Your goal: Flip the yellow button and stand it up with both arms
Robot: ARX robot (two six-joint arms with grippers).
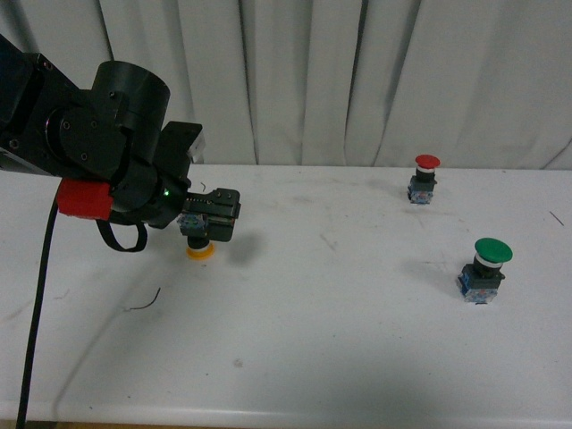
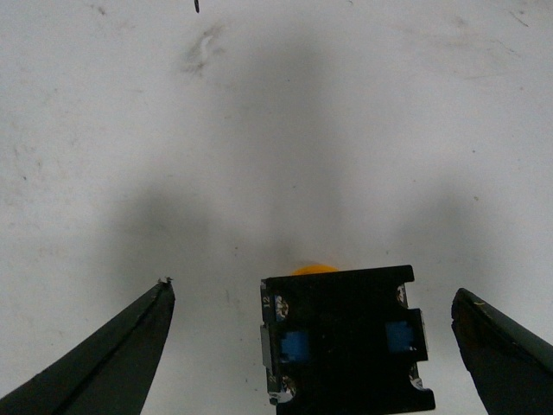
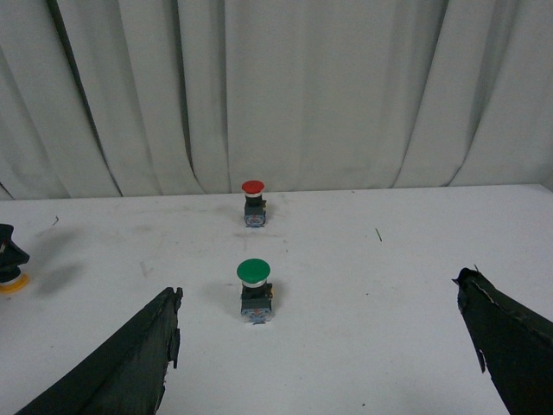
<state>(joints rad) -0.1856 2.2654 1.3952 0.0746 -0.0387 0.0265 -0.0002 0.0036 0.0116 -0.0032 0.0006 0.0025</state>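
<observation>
I see the yellow button (image 1: 198, 251) far left of the green button (image 1: 487, 266), standing cap-down on the table (image 1: 313, 349) with its dark base up. My left gripper (image 1: 211, 220) hangs over it, fingers (image 2: 130, 346) spread wide on either side of the base without touching. My right gripper (image 3: 320, 285) gapes wide too, facing the green button.

Soft, even light from above keeps the white table (image 1: 357, 340) bright. A broad, blurred shadow lies on the table beneath the left gripper (image 2: 311, 294); all three views are slightly grainy.
</observation>
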